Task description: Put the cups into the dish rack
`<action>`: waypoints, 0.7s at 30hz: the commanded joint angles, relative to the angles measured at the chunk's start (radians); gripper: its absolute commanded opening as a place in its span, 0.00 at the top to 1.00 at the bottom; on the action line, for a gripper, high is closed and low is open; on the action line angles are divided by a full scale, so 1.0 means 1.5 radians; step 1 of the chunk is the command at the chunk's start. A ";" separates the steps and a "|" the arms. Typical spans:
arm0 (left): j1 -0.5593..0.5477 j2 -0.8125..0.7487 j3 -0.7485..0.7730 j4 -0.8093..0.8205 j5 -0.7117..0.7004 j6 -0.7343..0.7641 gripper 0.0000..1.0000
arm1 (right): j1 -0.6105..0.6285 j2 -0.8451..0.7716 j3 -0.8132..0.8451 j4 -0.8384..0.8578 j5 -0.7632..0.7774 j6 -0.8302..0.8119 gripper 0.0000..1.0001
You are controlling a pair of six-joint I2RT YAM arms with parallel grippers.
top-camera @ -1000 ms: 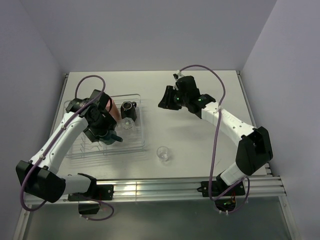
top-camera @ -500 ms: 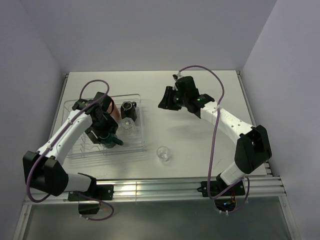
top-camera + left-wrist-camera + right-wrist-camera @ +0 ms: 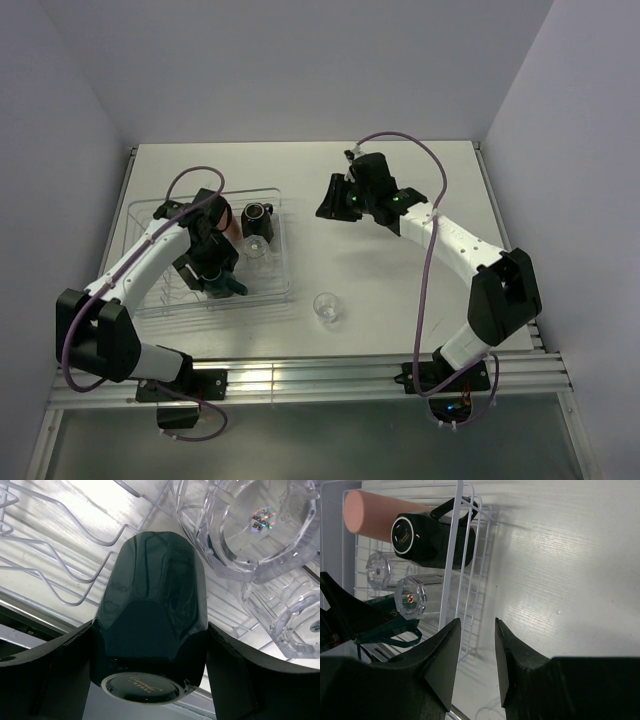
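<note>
And the left gripper point(image 3: 150, 625) was clamped on the dark green mug point(image 3: 150, 580), upside down at the dish rack's point(image 3: 285, 265) 5 o'clock corner, judged not yet let go. Already racked: the salmon-orange cup point(image 3: 370, 512), the black handled mug point(image 3: 427, 537) and 2 clear tumblers point(image 3: 410, 597). That left 1 clear tumbler point(image 3: 326, 307) on the table at the rack's 4 o'clock. The right gripper point(image 3: 476, 622) hung spread and empty.

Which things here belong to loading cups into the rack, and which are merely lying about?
Job: dish rack; dark green mug in the left pincer; black mug, salmon cup, two clear tumblers in the rack; one clear tumbler on the table.
Bystanders: purple cables, metal rail.
</note>
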 commanded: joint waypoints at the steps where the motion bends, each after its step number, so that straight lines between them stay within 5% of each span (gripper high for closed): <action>1: 0.004 -0.003 -0.001 0.025 0.011 0.012 1.00 | -0.005 0.014 0.017 0.014 -0.002 -0.012 0.59; 3: 0.005 -0.001 -0.007 0.028 0.013 0.012 0.99 | -0.005 0.014 0.017 0.014 -0.002 -0.013 0.59; 16: 0.007 -0.005 -0.023 0.039 0.012 0.015 0.43 | -0.006 0.019 0.018 0.012 -0.006 -0.013 0.58; 21: 0.007 -0.014 -0.024 0.041 0.010 0.016 0.30 | -0.005 0.019 0.019 0.013 -0.010 -0.011 0.57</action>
